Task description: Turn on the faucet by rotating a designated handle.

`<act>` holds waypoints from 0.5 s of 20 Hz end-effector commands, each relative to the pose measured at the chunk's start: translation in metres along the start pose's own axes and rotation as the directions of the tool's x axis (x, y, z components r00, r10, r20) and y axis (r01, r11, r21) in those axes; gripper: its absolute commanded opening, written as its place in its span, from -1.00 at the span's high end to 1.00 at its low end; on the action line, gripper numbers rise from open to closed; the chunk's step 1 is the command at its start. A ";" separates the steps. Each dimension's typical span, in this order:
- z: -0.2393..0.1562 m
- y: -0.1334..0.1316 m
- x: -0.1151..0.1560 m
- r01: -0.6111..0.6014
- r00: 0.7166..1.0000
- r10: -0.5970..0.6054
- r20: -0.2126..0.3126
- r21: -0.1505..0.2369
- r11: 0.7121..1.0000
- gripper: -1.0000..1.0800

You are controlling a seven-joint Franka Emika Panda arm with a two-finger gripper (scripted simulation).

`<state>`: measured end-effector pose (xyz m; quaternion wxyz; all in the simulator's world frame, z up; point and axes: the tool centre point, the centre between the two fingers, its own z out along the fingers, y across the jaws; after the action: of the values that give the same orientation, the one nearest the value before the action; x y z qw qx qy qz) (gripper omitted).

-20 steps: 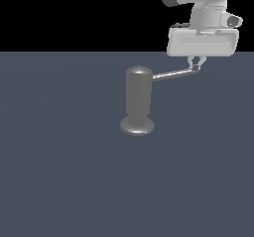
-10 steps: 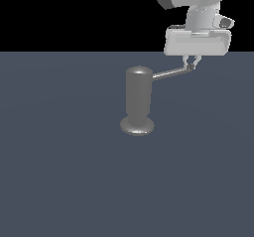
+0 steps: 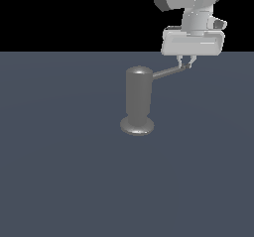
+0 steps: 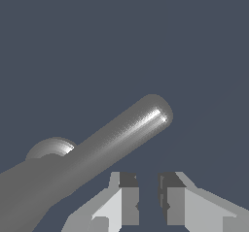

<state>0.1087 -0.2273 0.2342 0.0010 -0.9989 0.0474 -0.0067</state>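
Faucet turning looks well under way, as far as I can judge from these two views. The gripper [image 3: 185, 61] hangs under the white wrist block at the far end of the handle [image 3: 170, 72], and its two fingers are near each other with only a narrow gap between them. In the wrist view the fingertips [image 4: 127, 193] stand beside the rod and the rod does not pass through the gap, so the gripper is almost closed and holds nothing. A finger touches the side of the rod tip; in the exterior view they seem to meet.

From the gripper outward, the handle runs from about 2 o'clock of the faucet top down to the faucet [image 3: 139, 101], where it joins just under the rounded cap. The faucet stands upright on its flared foot on the dark counter [image 3: 59, 171], a little above the middle of the exterior view.

My judgement is that the approach is done and the arm is already pushing sideways on the rod end. What is left is to go on with the real work: to sweep the handle around the cylinder axis. No water or other sign of "on" is visible.
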 end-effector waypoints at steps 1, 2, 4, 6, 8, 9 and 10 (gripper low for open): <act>0.011 0.003 0.005 -0.007 1.000 0.007 0.009 -0.002 1.000 1.00; 0.011 0.003 0.007 -0.007 1.000 0.007 0.009 -0.002 1.000 1.00; 0.012 0.003 0.011 -0.008 1.000 0.008 0.010 -0.002 1.000 1.00; 0.012 0.003 0.015 -0.008 1.000 0.008 0.011 -0.002 1.000 1.00; 0.013 0.002 0.019 -0.009 1.000 0.009 0.011 -0.002 1.000 1.00; 0.013 0.003 0.021 -0.010 1.000 0.010 0.012 -0.002 1.000 1.00; 0.013 0.002 0.023 -0.010 1.000 0.010 0.012 -0.002 1.000 1.00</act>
<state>0.1311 -0.2248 0.2312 0.0015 -0.9989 0.0471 -0.0054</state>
